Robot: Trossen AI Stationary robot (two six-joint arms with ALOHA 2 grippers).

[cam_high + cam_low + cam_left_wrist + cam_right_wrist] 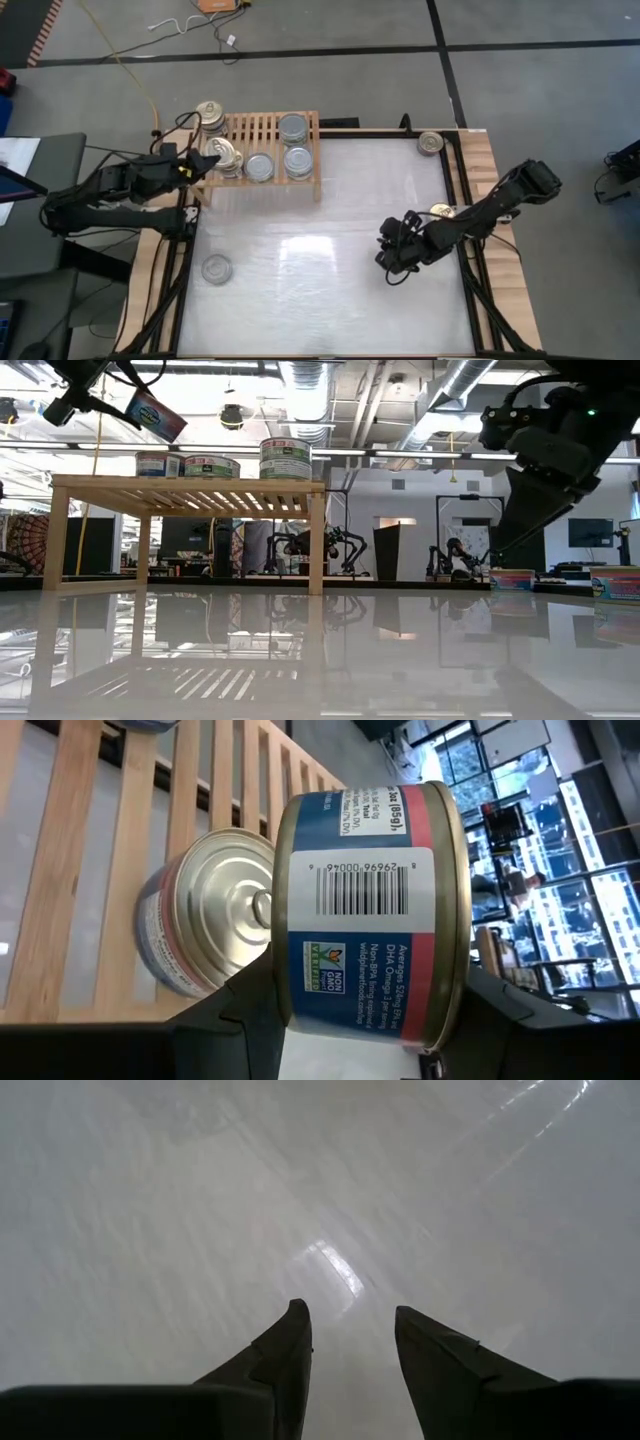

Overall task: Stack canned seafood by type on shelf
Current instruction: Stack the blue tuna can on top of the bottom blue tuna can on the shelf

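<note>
Gold-rimmed tin (pixel 365 910) gripped in the left gripper's (pixel 340 1020) fingers, tilted above a tin (pixel 205 915) on the wooden shelf (pixel 262 135); released askew, it could slide off; right gripper (pixel 350 1345) fingers open, empty, over the desk (pixel 330 250).

Shiny metal tins (pixel 365 910); pale bare-wood shelf (pixel 262 128); glossy white tabletop (pixel 330 260).

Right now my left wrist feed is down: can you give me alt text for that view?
The left gripper holds a can on its side, its barcode label facing the camera. Just behind it a second can, silver end toward the camera, lies over the wooden slats of the shelf.
</note>
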